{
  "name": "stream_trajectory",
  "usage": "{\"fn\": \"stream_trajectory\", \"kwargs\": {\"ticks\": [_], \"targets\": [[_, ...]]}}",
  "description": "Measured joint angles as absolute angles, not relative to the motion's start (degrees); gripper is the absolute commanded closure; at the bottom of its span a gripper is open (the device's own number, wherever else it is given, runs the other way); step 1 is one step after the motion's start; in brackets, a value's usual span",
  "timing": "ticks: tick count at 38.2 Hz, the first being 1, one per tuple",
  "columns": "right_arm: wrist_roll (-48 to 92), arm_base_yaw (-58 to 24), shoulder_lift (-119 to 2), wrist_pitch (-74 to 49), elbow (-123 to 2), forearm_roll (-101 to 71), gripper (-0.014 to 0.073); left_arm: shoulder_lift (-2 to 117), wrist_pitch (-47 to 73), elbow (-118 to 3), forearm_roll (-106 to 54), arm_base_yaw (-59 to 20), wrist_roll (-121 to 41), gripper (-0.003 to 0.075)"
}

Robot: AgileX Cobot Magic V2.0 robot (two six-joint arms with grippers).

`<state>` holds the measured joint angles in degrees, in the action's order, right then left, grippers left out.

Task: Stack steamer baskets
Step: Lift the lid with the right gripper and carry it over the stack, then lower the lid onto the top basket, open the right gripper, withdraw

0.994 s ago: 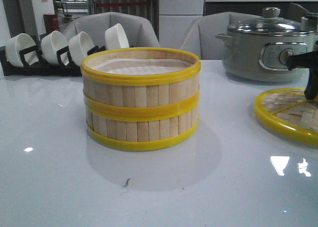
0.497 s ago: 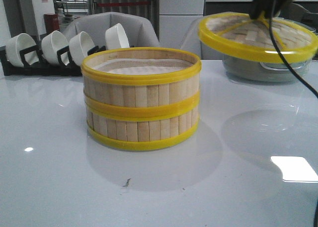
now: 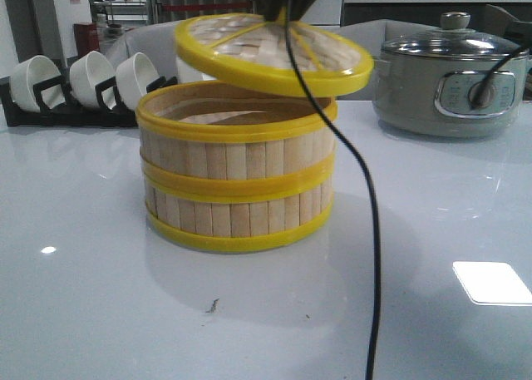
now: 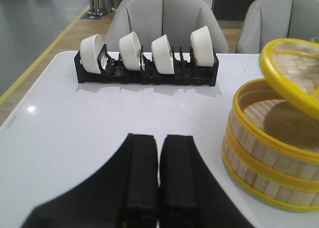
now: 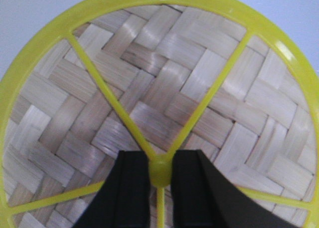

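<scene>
Two steamer baskets (image 3: 237, 185) stand stacked one on the other at the table's middle, with pale slat walls and yellow rims; they also show in the left wrist view (image 4: 271, 153). My right gripper (image 5: 160, 169) is shut on the yellow knob of the woven bamboo lid (image 5: 164, 98). It holds the lid (image 3: 270, 51) tilted just above the top basket, in the left wrist view too (image 4: 294, 73). My left gripper (image 4: 158, 175) is shut and empty, low over the table, to the left of the stack.
A black rack with white bowls (image 3: 91, 85) stands at the back left. A grey electric pot with glass lid (image 3: 453, 76) stands at the back right. A black cable (image 3: 370, 230) hangs down in front of the baskets. Grey chairs stand behind the table.
My right gripper lifted the lid off the table at the right, then carried it left from over the pot to above the stacked baskets. The baskets have not moved.
</scene>
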<state>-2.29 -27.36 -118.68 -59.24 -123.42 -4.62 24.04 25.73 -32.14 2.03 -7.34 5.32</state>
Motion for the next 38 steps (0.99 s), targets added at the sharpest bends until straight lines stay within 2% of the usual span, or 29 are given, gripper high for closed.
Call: {"fn": "stream_trajectory", "kwargs": {"ticks": [9,31,33,36,38], "targets": [[-1.11,-30.58,-122.82,-60.07,-125.20,-5.65,0.0538,24.04,25.73,-32.14,2.03,-7.34,5.32,0.0625],[-1.11,-30.57,-123.36,-60.80,-125.41,-5.41,0.0532,24.04,25.73,-32.14,2.03,-7.34,5.32,0.0625],[-1.11,-30.57,-123.48,-60.89,-125.41,-5.41,0.0503,24.04,25.73,-32.14,2.03,-7.34,5.32,0.0625],[-1.11,-30.57,-123.58,-60.89,-125.41,-5.41,0.0401,24.04,25.73,-32.14,2.03,-7.34,5.32,0.0625],[-1.11,-30.57,-123.56,-60.89,-125.41,-5.41,0.0287,24.04,25.73,-32.14,2.03,-7.34,5.32,0.0625]]}}
